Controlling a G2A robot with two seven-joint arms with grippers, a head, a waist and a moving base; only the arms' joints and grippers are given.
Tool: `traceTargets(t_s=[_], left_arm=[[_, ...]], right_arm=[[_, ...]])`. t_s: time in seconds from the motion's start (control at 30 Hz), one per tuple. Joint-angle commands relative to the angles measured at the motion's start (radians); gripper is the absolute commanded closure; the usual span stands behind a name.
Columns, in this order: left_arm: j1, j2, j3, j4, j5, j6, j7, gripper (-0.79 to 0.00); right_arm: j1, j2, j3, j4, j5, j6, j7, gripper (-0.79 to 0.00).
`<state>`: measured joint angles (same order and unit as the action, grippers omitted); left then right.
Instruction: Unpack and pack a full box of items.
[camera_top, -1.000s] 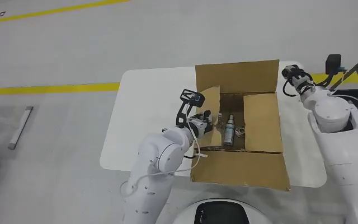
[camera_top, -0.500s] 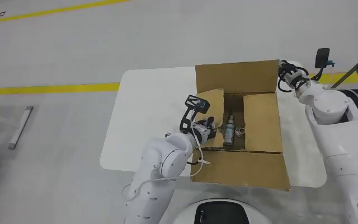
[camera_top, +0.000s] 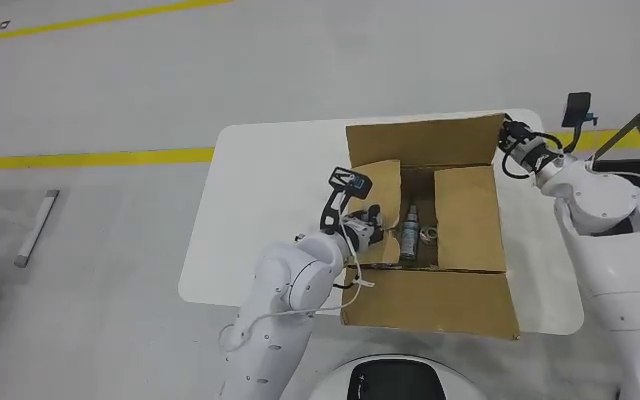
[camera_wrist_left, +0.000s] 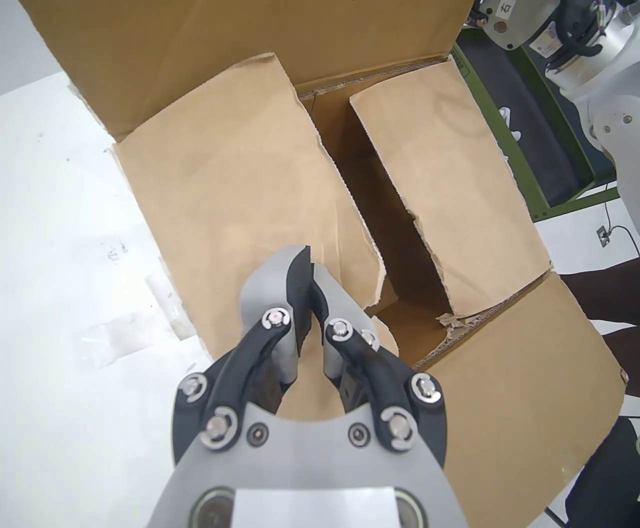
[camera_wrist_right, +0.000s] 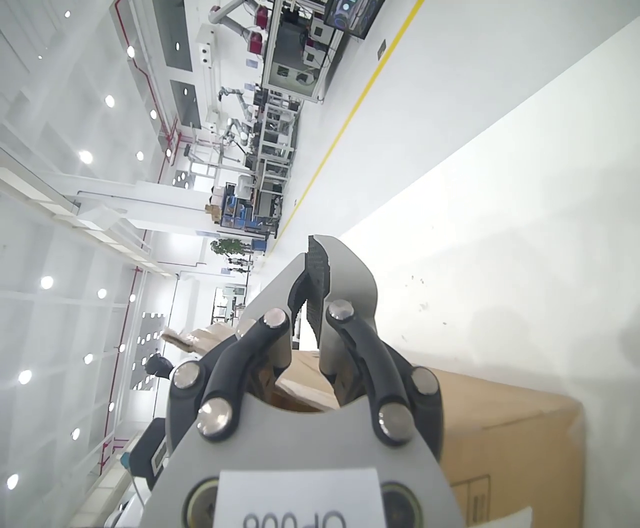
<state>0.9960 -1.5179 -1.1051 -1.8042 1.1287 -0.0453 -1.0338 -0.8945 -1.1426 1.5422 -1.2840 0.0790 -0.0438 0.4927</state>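
Bottle (camera_top: 408, 232) in box (camera_top: 430, 305), just frame-right of left gripper (camera_top: 367, 222) (closed, empty), long axis up-down; right gripper (camera_wrist_right: 314, 270), also closed, well apart.

A white table (camera_top: 270, 200) stands over a yellow line (camera_top: 100, 158) — perhaps a metal bar (camera_top: 37, 227) lies apart.

Brown cardboard box (camera_top: 430, 300) stands open, with a slim bottle (camera_top: 409, 232) lying flat inside it

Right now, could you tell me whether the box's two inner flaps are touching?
Apart. The top view shows a gap between the left flap and right flap, with a bottle inside.
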Motion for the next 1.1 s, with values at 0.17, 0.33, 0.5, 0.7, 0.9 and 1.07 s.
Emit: traceTargets(t_s=[0.17,0.33,0.5,0.7,0.9,1.07], left_arm=[[0.001,0.004,0.010,0.006,0.000,-0.006,-0.011,0.000],[-0.001,0.008,0.019,0.007,0.005,-0.020,-0.025,0.000],[-0.002,0.012,0.019,0.013,0.018,-0.023,-0.027,0.000],[0.002,0.018,0.011,0.014,0.034,-0.019,-0.029,0.000],[0.014,0.027,-0.023,-0.002,0.056,-0.002,-0.031,-0.785],[0.022,0.035,-0.064,-0.039,0.048,0.005,-0.061,-0.785]], right_arm=[[-0.063,0.011,0.049,-0.100,0.009,-0.001,0.014,0.000],[-0.091,0.018,0.071,-0.156,0.008,-0.005,0.032,0.000],[-0.121,0.026,0.089,-0.209,-0.011,-0.002,0.069,0.000],[-0.165,0.035,0.111,-0.271,-0.034,-0.008,0.108,0.000],[-0.216,0.044,0.134,-0.322,-0.057,-0.015,0.134,0.000],[-0.248,0.049,0.138,-0.350,-0.070,-0.021,0.152,0.000]])
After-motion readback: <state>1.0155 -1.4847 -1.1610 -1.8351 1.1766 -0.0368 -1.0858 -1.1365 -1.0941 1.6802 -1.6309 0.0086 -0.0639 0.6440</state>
